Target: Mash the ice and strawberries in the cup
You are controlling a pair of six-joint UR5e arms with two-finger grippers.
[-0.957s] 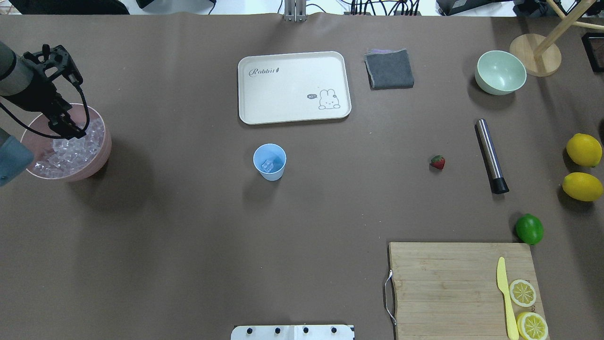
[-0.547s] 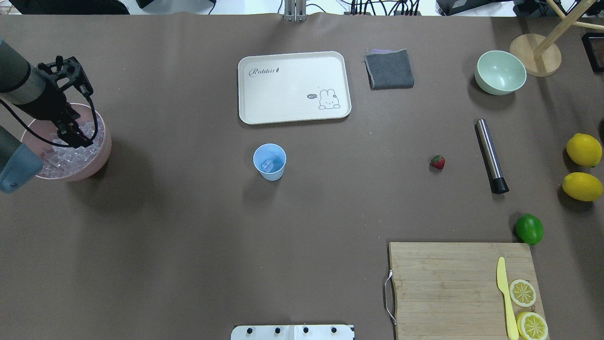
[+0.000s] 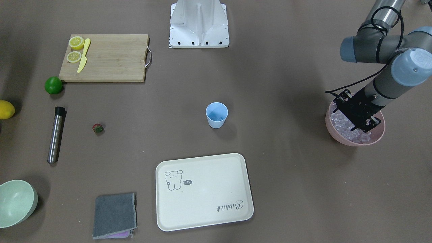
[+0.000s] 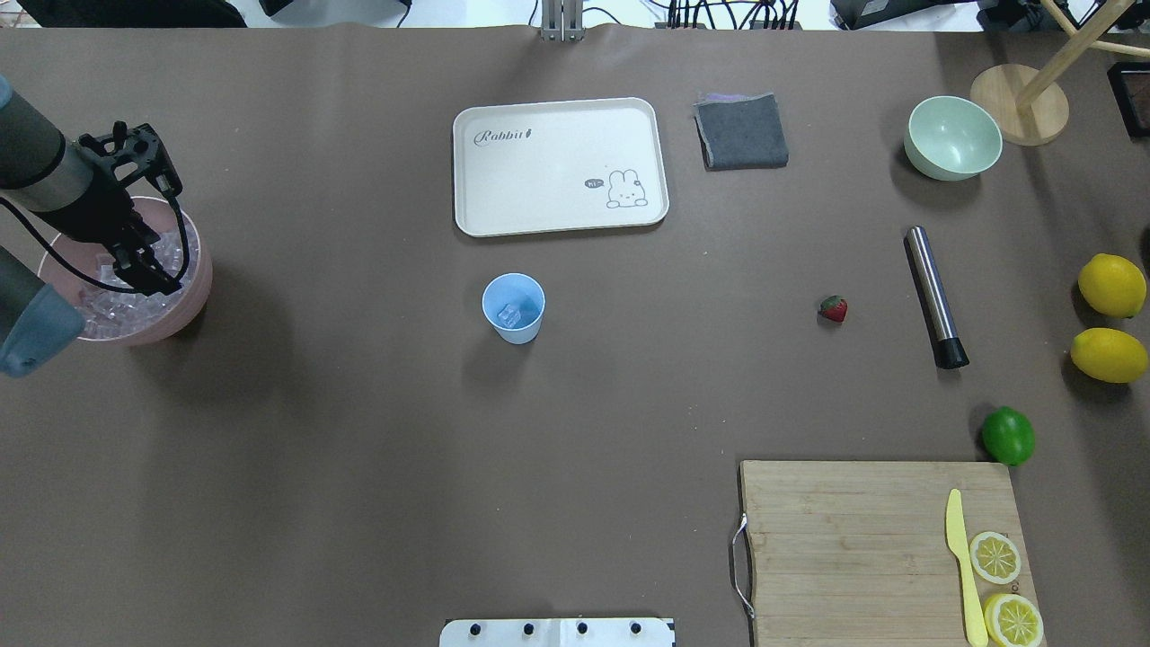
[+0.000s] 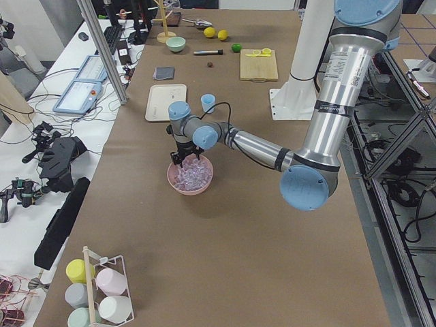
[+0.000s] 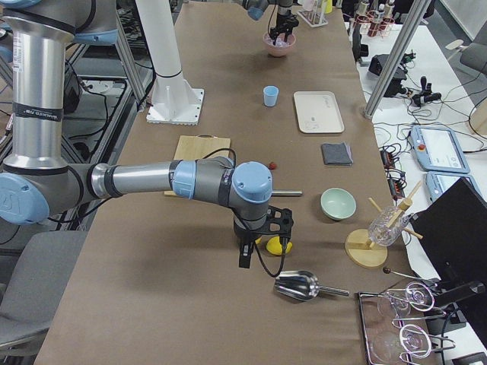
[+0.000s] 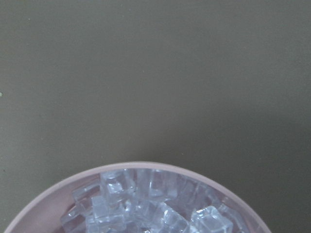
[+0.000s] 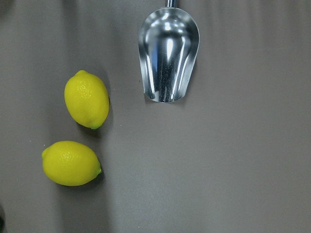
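Note:
The light-blue cup (image 4: pixel 513 308) stands upright mid-table with one clear ice cube (image 4: pixel 509 314) in it. Many more ice cubes (image 4: pixel 117 305) fill the pink bowl (image 4: pixel 196 292) at the far left. My left gripper (image 4: pixel 153 274) reaches down into that bowl toward the cubes; it is open. The left wrist view shows mostly bare table, with the bowl's rim and ice (image 7: pixel 146 204) at the bottom edge. The red strawberry (image 4: pixel 833 308) lies on the table right of the cup. My right gripper (image 6: pixel 255 255) hangs over the lemons, seen only from the side.
A cream tray (image 4: pixel 561 166) lies behind the cup. A steel muddler (image 4: pixel 935 296), grey cloth (image 4: pixel 741 131), pale green bowl (image 4: pixel 952 137), lime (image 4: pixel 1007 435), two lemons (image 4: pixel 1111 285) and a cutting board (image 4: pixel 853 548) with knife and lemon slices occupy the right. A metal scoop (image 8: pixel 168 53) lies near the lemons.
My left gripper has shifted slightly right and toward the bowl's near side while coming down toward the ice. Cup, strawberry and the other objects have not moved.

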